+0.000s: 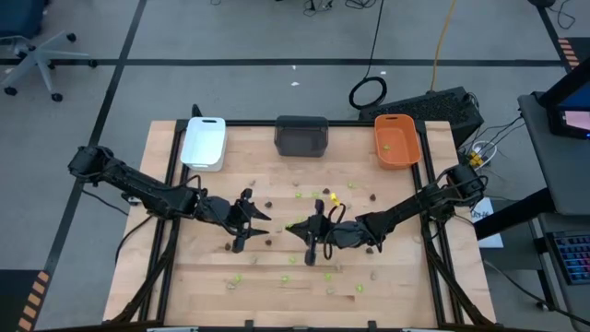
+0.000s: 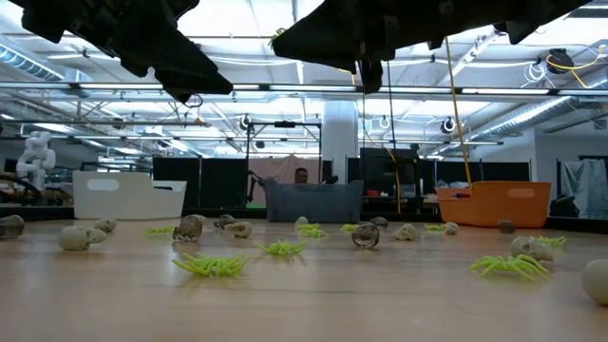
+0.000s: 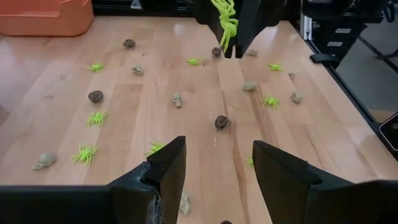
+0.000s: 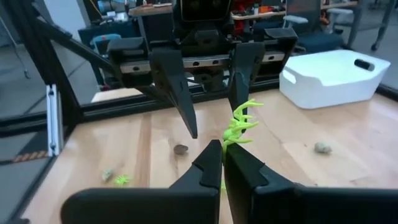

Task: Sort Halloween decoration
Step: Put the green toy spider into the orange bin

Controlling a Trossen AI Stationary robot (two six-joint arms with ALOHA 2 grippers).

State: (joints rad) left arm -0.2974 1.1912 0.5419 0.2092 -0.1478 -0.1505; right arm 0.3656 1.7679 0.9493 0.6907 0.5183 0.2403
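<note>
Tiny Halloween decoration pieces lie scattered on the wooden table (image 1: 396, 277): lime green spiders (image 3: 84, 153), pale beige skulls (image 3: 43, 161) and dark brown pieces (image 3: 96, 96). My right gripper (image 4: 222, 157) hangs over the table's middle, shut on one lime green spider (image 4: 241, 124), which also shows in the left wrist view (image 3: 225, 25). My left gripper (image 3: 214, 165) faces it from the left at about the same height, open, with nothing between its fingers. In the high view the left gripper (image 1: 251, 219) and right gripper (image 1: 312, 232) stand a short way apart. My right gripper pinches one end of the lime green spider (image 4: 230, 142) between its two fingertips. The fingers come about level from the table's right side. The spider sticks out past the fingertips with its legs free, lifted clear of the table.
Three trays stand along the far edge: white (image 1: 204, 143) at the left, dark grey (image 1: 301, 136) in the middle, orange (image 1: 397, 140) at the right. A black frame rail (image 3: 348, 93) runs along the table's edge. A person (image 2: 300, 177) shows far behind the table.
</note>
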